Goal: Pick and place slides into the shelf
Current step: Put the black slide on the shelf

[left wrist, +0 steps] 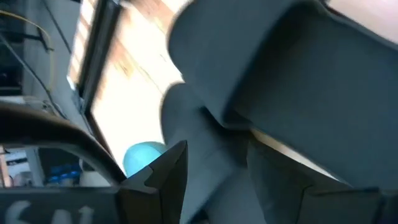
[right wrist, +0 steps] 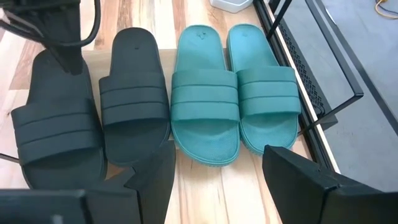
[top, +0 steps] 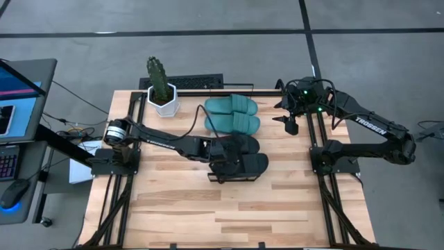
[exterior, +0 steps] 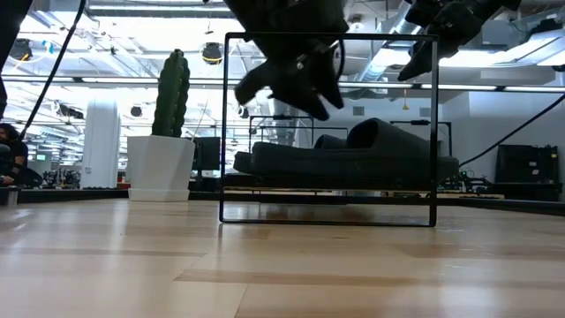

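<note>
Four slides lie side by side on the shelf point(exterior: 434, 132), soles down. The two teal slides point(right wrist: 233, 93) point(top: 232, 114) sit toward the far edge. The two black slides point(right wrist: 93, 109) point(top: 246, 154) sit toward the near edge. My left gripper point(top: 225, 170) point(exterior: 291, 93) hovers open just above the nearest black slide point(left wrist: 280, 81), with a gap below its fingers in the low view. My right gripper point(top: 290, 125) point(right wrist: 217, 155) is open and raised off the shelf's right end, facing the slides' toes.
A potted cactus point(top: 163, 90) point(exterior: 163, 141) stands at the shelf's left end near the table's far edge. A dark keyboard point(top: 194, 82) lies behind it. Bare tabletop point(top: 208, 215) stretches from the shelf to the near edge. A desk with screens point(top: 17, 104) stands off the table's left.
</note>
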Available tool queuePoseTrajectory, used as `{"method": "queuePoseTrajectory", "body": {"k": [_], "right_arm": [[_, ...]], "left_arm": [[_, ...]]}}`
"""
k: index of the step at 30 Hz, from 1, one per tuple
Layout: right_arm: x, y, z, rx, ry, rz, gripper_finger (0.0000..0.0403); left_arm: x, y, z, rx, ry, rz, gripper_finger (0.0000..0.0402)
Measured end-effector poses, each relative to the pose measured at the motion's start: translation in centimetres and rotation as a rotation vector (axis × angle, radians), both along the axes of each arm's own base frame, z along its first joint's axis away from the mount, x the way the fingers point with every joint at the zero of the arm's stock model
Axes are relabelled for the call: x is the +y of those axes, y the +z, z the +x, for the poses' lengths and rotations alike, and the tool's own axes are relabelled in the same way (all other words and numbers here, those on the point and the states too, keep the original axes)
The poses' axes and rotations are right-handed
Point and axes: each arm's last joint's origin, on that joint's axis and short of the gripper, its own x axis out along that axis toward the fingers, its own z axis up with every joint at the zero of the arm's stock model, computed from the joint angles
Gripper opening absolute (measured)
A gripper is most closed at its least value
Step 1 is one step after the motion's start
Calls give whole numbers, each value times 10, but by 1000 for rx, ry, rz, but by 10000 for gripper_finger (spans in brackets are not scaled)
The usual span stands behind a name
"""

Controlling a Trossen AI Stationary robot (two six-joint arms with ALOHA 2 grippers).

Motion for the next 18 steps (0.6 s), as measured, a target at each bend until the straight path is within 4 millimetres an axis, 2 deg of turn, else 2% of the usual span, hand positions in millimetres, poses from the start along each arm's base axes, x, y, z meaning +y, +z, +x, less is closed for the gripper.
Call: {"method": "queuePoseTrajectory", "body": {"k": [5, 11, 15, 18], "right_arm": [[0, 0, 0, 0, 1, 0, 226], [0, 0, 0, -1, 1, 1, 226], [0, 0, 0, -2, 1, 3, 226], [0, 0, 0, -6, -21, 28, 226]], "left_arm": [[2, 13, -11, 3, 70, -37, 156], [9, 47, -29, -85, 151, -118, 151], [12, 73, -45, -156, 196, -151, 125], [15, 93, -62, -201, 253, -162, 87]]}}
